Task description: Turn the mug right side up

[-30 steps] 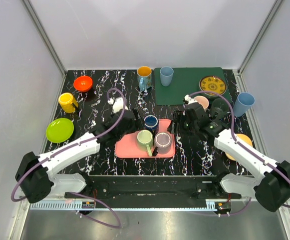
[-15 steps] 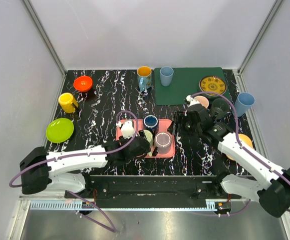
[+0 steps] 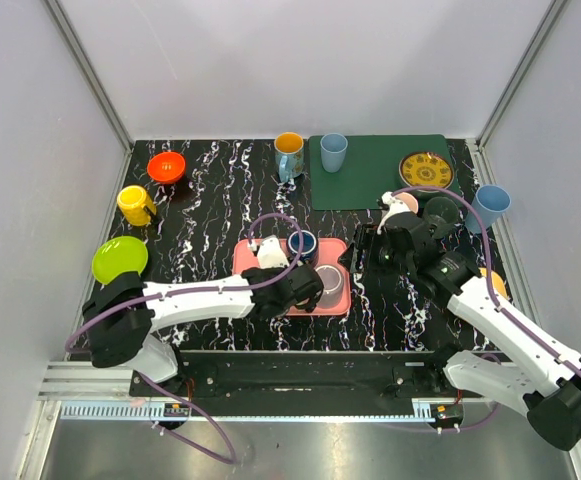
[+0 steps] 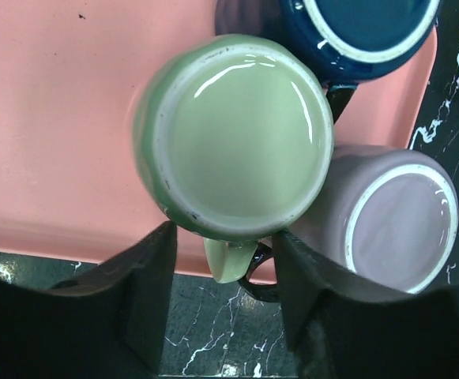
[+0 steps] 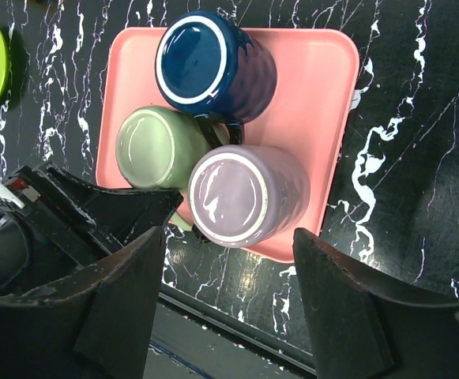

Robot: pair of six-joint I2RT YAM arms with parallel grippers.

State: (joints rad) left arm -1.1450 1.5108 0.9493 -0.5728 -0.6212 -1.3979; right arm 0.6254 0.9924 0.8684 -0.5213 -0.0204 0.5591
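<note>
Three mugs stand upside down on a pink tray (image 3: 245, 252): a green mug (image 4: 241, 134), a purple mug (image 3: 330, 283) and a navy mug (image 3: 303, 243). My left gripper (image 3: 305, 290) is open at the tray's near edge. In the left wrist view its fingers (image 4: 146, 284) stand either side of the green mug's handle (image 4: 229, 257), not touching it. My right gripper (image 3: 370, 245) is open and empty, above the tray's right side. The right wrist view shows the green mug (image 5: 150, 146), purple mug (image 5: 241, 193) and navy mug (image 5: 205, 63) below it.
A yellow mug (image 3: 135, 205), red bowl (image 3: 167, 166) and lime plate (image 3: 120, 260) sit at the left. An orange mug (image 3: 289, 152) and a blue cup (image 3: 334, 152) on a green mat (image 3: 370, 180) are at the back. A patterned plate (image 3: 427, 168) and light blue cup (image 3: 490, 207) are at the right.
My left arm has swung from the tray's left side round to its near edge, bringing the gripper over the green mug's handle. My right gripper has risen slightly.
</note>
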